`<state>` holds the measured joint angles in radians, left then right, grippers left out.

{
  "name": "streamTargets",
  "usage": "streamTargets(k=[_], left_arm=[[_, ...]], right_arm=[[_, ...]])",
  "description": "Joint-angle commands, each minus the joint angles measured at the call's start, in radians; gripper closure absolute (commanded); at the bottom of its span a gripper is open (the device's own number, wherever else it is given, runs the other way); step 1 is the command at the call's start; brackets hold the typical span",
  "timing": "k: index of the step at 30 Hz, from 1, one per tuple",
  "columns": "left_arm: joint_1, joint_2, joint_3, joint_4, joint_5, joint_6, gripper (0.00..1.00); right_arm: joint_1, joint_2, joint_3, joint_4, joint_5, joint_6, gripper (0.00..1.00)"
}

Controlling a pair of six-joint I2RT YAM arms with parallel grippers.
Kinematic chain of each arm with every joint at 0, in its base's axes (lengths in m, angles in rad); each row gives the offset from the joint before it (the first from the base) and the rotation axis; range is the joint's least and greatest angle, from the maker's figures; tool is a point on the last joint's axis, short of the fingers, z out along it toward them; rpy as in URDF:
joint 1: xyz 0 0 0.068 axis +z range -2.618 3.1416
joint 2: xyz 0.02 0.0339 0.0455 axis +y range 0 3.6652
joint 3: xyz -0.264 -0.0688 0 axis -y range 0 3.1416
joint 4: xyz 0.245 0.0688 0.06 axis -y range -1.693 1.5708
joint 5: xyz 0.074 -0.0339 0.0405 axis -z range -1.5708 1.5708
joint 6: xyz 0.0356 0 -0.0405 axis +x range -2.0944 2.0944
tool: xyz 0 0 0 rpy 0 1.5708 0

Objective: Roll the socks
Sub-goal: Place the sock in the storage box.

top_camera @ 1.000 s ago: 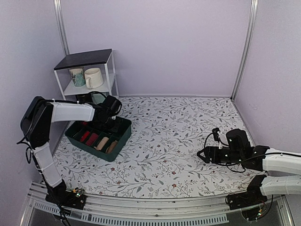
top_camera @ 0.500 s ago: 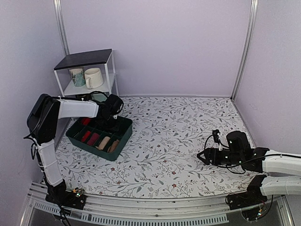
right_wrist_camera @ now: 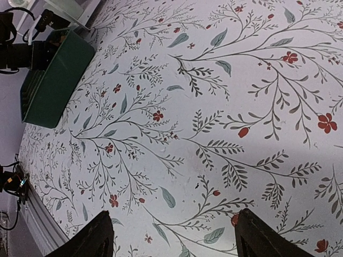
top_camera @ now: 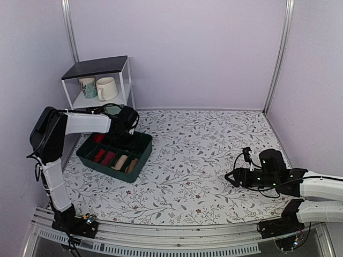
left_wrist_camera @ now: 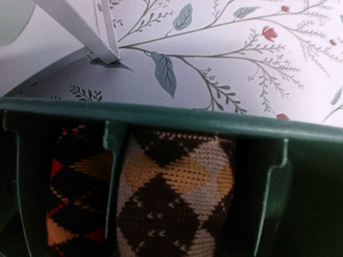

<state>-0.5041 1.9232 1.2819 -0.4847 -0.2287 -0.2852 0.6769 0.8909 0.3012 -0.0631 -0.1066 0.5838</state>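
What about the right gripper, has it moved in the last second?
No, the right gripper has stayed in place.

A: Open room?
B: The floral table [top_camera: 198, 155] runs open between the green tray [top_camera: 140, 159] and the right gripper [top_camera: 229, 176], whose fingers stand wide apart over it.
A: Obstructions?
B: The white rack [top_camera: 96, 67] is just behind the tray, its leg [left_wrist_camera: 102, 32] near the far wall. The left arm [top_camera: 86, 124] reaches over the tray's back edge. Socks [left_wrist_camera: 171, 203] fill the slots between dividers [left_wrist_camera: 113, 155]. Walls [top_camera: 203, 53] close in the left, back and right.
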Motion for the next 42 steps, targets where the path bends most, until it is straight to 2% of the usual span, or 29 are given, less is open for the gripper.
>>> streamTargets(k=[1, 6, 17, 20, 22, 23, 30, 34, 42], left_arm=[[-0.013, -0.004, -0.026, -0.024, 0.009, 0.011, 0.56], [-0.013, -0.017, -0.004, -0.043, -0.004, 0.025, 0.46], [-0.013, -0.037, 0.004, -0.063, -0.018, 0.032, 0.40], [-0.013, -0.048, 0.002, -0.062, -0.025, 0.037, 0.27], [-0.013, -0.052, 0.002, -0.062, -0.034, 0.040, 0.15], [-0.013, -0.052, 0.002, -0.061, -0.036, 0.042, 0.13], [-0.014, -0.068, 0.005, -0.059, -0.040, 0.044, 0.11], [-0.015, -0.110, 0.012, -0.055, -0.041, 0.049, 0.05], [-0.020, -0.233, -0.001, -0.037, -0.034, 0.041, 0.12]], right_arm=[[-0.010, -0.024, -0.005, 0.002, 0.009, 0.005, 0.21], [-0.008, -0.029, -0.002, 0.002, 0.010, 0.007, 0.21], [-0.008, -0.038, -0.002, -0.003, 0.012, 0.004, 0.21], [-0.009, -0.037, -0.005, 0.001, 0.012, 0.003, 0.21], [-0.009, -0.033, -0.006, 0.004, 0.012, 0.002, 0.21], [-0.009, -0.031, -0.007, 0.006, 0.011, 0.003, 0.21], [-0.009, -0.026, -0.010, 0.019, 0.007, 0.008, 0.21], [-0.008, -0.025, -0.010, 0.020, 0.005, 0.011, 0.21], [-0.009, -0.012, -0.010, 0.031, 0.002, 0.013, 0.21]])
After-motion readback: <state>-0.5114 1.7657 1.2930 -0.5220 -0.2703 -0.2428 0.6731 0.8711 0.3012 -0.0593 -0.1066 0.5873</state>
